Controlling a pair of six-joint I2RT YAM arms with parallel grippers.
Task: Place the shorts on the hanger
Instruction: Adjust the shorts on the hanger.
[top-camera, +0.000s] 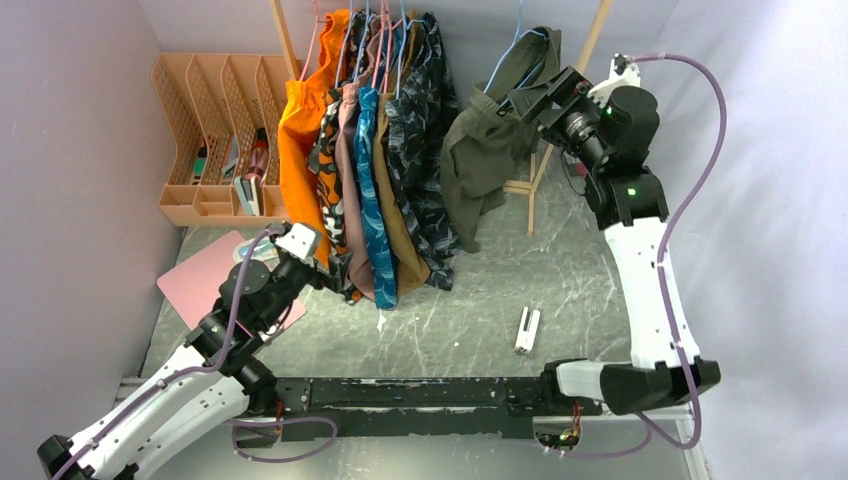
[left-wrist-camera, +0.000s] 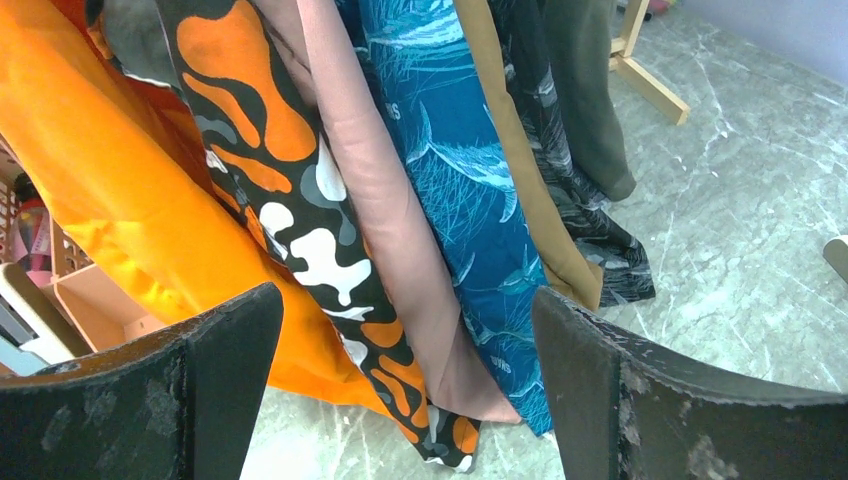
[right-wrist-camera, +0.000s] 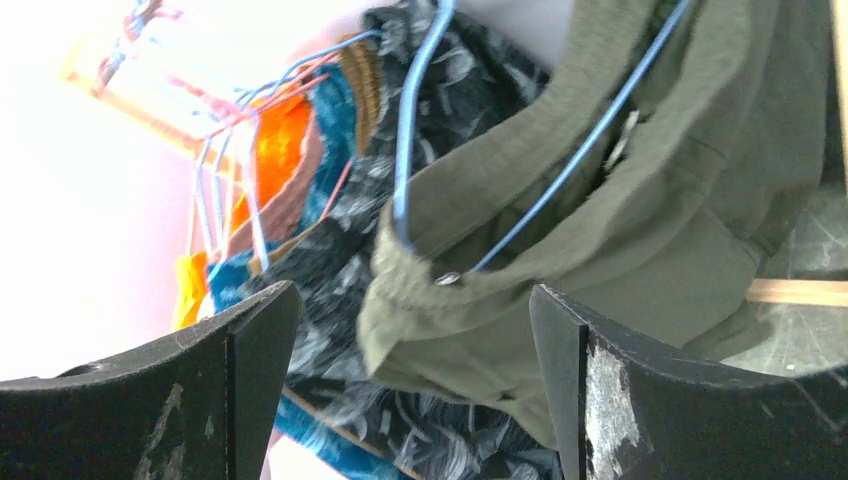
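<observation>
The olive-green shorts (top-camera: 488, 150) hang draped over the light-blue hanger (top-camera: 512, 45) at the right end of the wooden rail; in the right wrist view the shorts (right-wrist-camera: 640, 200) fill the upper right with the hanger's blue wire (right-wrist-camera: 405, 130) running through the waistband. My right gripper (top-camera: 530, 98) is open, raised beside the shorts with nothing between its fingers. My left gripper (top-camera: 330, 268) is open and low, just in front of the hems of the hanging garments. In the left wrist view the shorts (left-wrist-camera: 590, 90) hang at the far right of the row.
Several garments hang on pink and blue hangers left of the shorts: an orange one (top-camera: 300, 140), orange camouflage (left-wrist-camera: 300, 230), pink, blue (left-wrist-camera: 460, 170), brown, dark patterned (top-camera: 430, 160). A peach desk organizer (top-camera: 215, 140) stands back left. A pink mat (top-camera: 205, 275) and a white clip (top-camera: 526, 330) lie on the table.
</observation>
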